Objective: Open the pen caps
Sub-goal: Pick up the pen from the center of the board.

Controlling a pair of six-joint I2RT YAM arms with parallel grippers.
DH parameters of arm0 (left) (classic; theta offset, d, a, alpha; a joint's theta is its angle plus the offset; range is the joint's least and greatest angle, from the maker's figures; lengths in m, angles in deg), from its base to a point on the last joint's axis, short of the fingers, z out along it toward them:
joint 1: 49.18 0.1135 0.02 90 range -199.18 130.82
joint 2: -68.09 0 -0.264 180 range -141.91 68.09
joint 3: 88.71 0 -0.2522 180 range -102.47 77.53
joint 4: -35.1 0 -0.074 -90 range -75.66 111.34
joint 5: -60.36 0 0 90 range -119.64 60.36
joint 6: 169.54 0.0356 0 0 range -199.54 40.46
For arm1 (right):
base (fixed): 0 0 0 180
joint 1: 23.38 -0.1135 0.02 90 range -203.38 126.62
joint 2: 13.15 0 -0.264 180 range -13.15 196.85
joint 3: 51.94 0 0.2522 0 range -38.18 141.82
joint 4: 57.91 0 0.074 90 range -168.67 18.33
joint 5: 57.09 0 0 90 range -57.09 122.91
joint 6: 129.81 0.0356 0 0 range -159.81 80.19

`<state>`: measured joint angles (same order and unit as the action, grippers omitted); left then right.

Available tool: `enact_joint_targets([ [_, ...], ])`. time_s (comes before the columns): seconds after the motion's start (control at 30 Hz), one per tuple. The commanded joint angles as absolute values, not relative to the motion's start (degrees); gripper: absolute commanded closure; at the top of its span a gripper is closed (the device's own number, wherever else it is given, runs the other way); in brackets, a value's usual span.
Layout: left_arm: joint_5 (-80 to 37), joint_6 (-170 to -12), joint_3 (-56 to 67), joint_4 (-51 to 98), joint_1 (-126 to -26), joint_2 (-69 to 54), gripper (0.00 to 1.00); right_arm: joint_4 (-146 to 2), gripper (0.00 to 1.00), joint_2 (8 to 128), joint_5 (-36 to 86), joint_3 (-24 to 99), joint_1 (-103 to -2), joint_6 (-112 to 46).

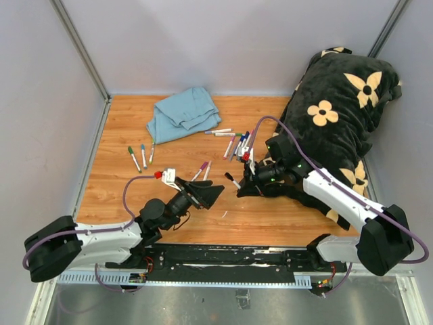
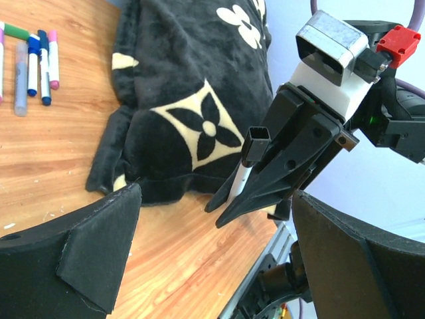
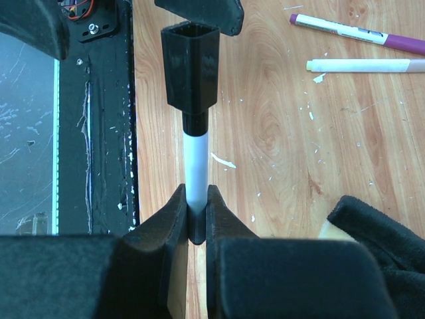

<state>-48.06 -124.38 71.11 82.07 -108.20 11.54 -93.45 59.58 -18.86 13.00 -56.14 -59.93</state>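
My right gripper (image 3: 196, 214) is shut on the white barrel of a marker (image 3: 196, 166) and holds it well above the wood, its black pen cap (image 3: 191, 66) pointing toward the left arm. From the top, this cap (image 1: 231, 179) sits a short way right of my left gripper (image 1: 214, 195). My left gripper (image 2: 219, 266) stands wide open with nothing between its fingers, facing the held cap (image 2: 256, 143) and the right gripper (image 2: 226, 209). Other capped markers lie on the table: three at the left (image 1: 143, 156), two in the middle (image 1: 202, 169), several at the back (image 1: 233, 143).
A blue cloth (image 1: 181, 114) lies crumpled at the back of the wooden table (image 1: 270, 217). A black flowered cushion (image 1: 338, 115) fills the right side, under the right arm. Grey walls close in the left and back. The metal base rail (image 1: 223, 261) runs along the near edge.
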Motion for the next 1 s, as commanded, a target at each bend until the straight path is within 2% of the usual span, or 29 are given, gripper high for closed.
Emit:
enact_joint_targets([
  [0.0,-46.89,-124.31,67.90,84.76,-107.63,9.86,0.01,-94.53,0.99,59.84,-18.50,14.90,-57.01,-61.27],
  [0.27,-50.08,-124.22,60.86,79.06,-107.50,3.67,0.04,-94.59,0.99,59.81,-18.33,14.96,-56.99,-61.40],
  [0.43,-52.99,-124.38,57.62,77.41,-107.54,0.14,0.16,-94.56,0.99,59.82,-18.32,14.89,-57.06,-61.36],
  [0.6,-52.88,-124.26,55.59,76.55,-107.54,-2.25,0.37,-94.86,0.99,59.76,-18.36,15.08,-57.08,-61.55],
  [0.67,-52.48,-124.20,55.06,76.59,-107.49,-3.17,0.52,-94.90,0.99,59.73,-18.42,15.11,-57.11,-61.57],
  [0.77,-52.00,-124.19,54.66,76.66,-107.53,-4.02,0.67,-95.00,0.99,59.71,-18.50,15.08,-57.12,-61.52],
  [0.8,-51.83,-124.03,54.58,76.76,-107.53,-4.26,0.77,-95.01,0.99,59.71,-18.50,15.08,-57.05,-61.59],
  [0.87,-51.15,-123.81,54.44,76.93,-107.52,-4.49,0.89,-95.02,0.99,59.58,-18.50,15.06,-57.08,-61.61],
  [0.93,-50.41,-123.71,54.46,77.04,-107.54,-4.54,0.96,-95.03,0.95,59.27,-18.50,15.07,-57.08,-61.61],
  [0.97,-50.01,-123.76,54.61,77.25,-107.54,-4.54,0.99,-94.99,0.89,59.17,-18.62,15.12,-57.13,-61.59],
])
